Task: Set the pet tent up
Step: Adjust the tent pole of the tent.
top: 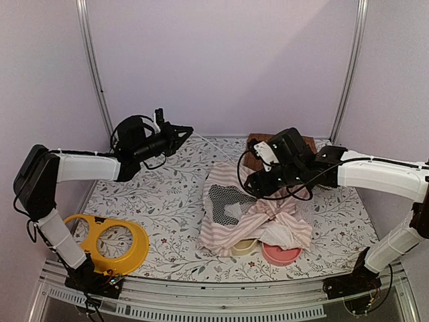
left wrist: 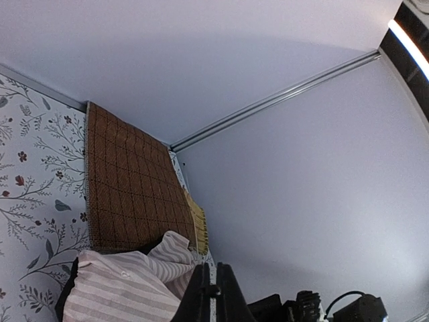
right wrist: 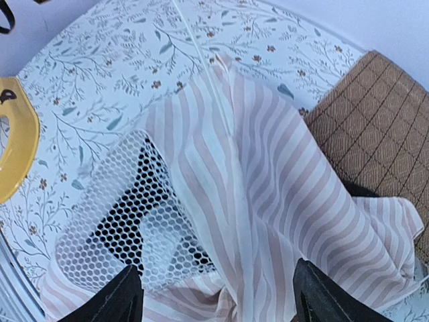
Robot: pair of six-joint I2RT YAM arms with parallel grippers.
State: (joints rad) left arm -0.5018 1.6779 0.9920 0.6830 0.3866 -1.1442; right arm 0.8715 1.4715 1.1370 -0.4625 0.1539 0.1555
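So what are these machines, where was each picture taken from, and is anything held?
Two robot arms are bolted at the near edge of a flower-patterned table. One picture looks down from above and behind them; the other two come from a camera on each wrist. A pink-striped pet tent lies crumpled mid-table, partly over a cream bowl and a pink bowl. A brown quilted mat lies behind it, a yellow two-ring holder front left. The left gripper is shut, up off the table; whether it pinches anything is unclear. The right gripper hangs open over the tent, holding nothing.
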